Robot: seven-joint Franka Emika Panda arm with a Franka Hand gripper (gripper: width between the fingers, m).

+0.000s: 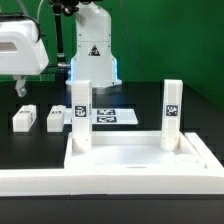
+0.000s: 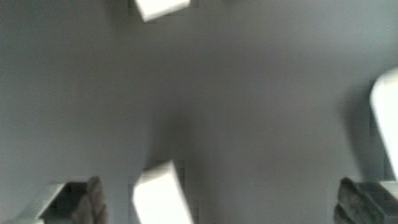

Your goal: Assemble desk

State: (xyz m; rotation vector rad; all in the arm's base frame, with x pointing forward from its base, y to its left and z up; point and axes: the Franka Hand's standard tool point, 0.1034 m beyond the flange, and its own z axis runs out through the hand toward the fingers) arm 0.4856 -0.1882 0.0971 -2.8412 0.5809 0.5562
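Observation:
The white desk top (image 1: 128, 153) lies flat at the front of the table. Two white tagged legs stand upright at its far corners, one on the exterior view's left (image 1: 81, 112) and one on its right (image 1: 172, 112). Two loose legs (image 1: 24, 118) (image 1: 55, 117) lie on the black table to the left. My gripper (image 1: 18, 88) hangs above the loose legs at the far left. In the blurred wrist view my gripper (image 2: 222, 205) is open with its fingers (image 2: 80, 200) wide apart. A white piece (image 2: 157, 193) shows between them and nothing is held.
The long white L-shaped rail (image 1: 110, 186) runs along the front and the right side of the desk top. The marker board (image 1: 110, 116) lies behind the desk top. The robot base (image 1: 93, 50) stands at the back. Another white piece (image 2: 160, 8) and a white edge (image 2: 386, 110) show in the wrist view.

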